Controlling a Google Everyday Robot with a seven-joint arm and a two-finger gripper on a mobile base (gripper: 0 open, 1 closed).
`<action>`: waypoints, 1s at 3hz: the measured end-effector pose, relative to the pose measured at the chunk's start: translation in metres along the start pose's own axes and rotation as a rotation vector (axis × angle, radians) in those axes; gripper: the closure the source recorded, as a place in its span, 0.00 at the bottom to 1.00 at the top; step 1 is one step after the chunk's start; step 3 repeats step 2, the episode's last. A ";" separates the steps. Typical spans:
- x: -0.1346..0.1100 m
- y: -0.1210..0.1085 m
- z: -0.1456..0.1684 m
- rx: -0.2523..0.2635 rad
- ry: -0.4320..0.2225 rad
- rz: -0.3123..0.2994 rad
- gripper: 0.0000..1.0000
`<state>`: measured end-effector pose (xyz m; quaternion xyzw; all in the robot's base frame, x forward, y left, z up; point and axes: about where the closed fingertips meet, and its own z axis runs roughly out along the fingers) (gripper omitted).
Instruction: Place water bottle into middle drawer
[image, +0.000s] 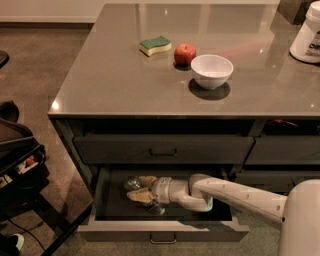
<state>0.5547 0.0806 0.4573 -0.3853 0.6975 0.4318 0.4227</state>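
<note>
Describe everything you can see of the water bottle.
The water bottle is small, clear, crinkly plastic, lying tilted inside the open middle drawer against its dark interior. The gripper, reaching into the drawer from the right, is open around the bottle's middle and hides much of it; glinting ends show on either side. Label and cap cannot be made out.
</note>
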 end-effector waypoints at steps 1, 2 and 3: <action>0.000 0.000 0.000 0.000 0.000 0.000 0.00; 0.000 0.000 0.000 0.000 0.000 0.000 0.00; 0.000 0.000 0.000 0.000 0.000 0.000 0.00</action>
